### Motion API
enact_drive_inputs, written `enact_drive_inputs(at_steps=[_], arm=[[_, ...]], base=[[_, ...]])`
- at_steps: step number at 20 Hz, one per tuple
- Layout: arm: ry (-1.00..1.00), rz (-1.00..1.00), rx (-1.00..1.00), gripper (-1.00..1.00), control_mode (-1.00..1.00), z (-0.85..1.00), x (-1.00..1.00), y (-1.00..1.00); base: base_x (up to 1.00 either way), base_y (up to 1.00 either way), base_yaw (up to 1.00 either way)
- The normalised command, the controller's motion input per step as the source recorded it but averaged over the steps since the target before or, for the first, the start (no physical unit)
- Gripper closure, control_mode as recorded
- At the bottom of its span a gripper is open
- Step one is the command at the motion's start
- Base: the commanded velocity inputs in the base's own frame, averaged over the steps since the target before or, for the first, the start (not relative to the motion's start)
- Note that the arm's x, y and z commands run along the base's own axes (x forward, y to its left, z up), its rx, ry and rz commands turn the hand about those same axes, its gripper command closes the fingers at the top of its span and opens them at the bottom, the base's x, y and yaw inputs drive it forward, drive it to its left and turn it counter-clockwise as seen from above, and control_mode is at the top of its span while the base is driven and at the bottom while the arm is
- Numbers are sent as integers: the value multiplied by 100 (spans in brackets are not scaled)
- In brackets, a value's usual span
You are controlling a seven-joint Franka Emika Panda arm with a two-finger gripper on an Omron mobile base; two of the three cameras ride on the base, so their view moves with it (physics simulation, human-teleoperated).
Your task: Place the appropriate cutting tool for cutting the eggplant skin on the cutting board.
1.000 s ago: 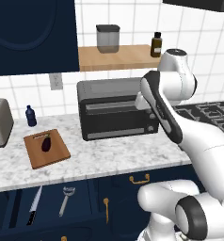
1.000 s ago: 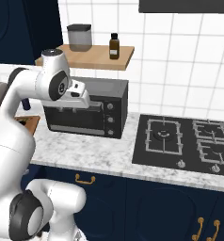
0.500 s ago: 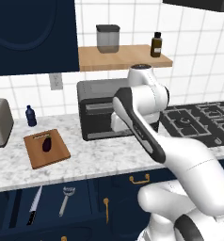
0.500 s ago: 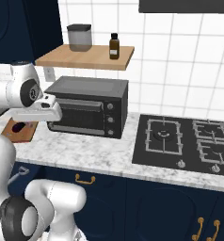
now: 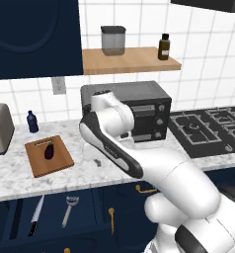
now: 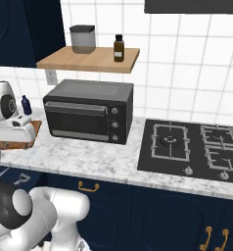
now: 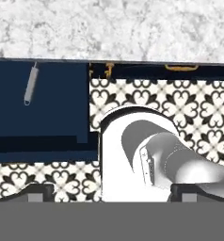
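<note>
The cutting tool (image 5: 69, 209) is a thin, all-silver peeler with a long handle and a wider forked head. It is lying in the open dark blue drawer (image 5: 20, 230) below the table (image 5: 90, 173), just right of a black-handled knife (image 5: 36, 216) with a pointed silver blade. In the hand view the cutting tool (image 7: 30, 84) is showing as a small silver stick on dark blue, just under the marble edge.

The cutting board (image 5: 48, 155) is a flat brown wooden board lying on the left part of the table. The eggplant (image 5: 49, 151) is small, dark and oval, and it is sitting on the middle of the board. A little blue bottle (image 5: 32, 121) is standing farther back, near the wall.

The end effector (image 5: 97, 161) is hanging high in front of the table's front edge, just right of the open drawer, touching nothing. I cannot tell how far apart its fingers are.

The white arm (image 5: 119, 148) is bending over to the left in front of the black oven (image 5: 134, 106), with the hand pointing down.
</note>
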Motion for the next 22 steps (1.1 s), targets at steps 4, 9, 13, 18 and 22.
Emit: enact_drive_inputs(at_steps=[4, 9, 13, 18, 22], arm=[[-3, -26, -2, -100, -100, -68, -11, 100], [-9, -27, 0, -100, -100, -48, -17, 97], [0, -15, 0, -100, -100, -36, -6, 47], [0, -5, -2, -100, -100, -47, 0, 34], [0, 0, 0, -100, -100, -72, 0, 25]], base=[[0, 0, 0], [0, 0, 0], [0, 0, 0], [0, 0, 0], [0, 0, 0]])
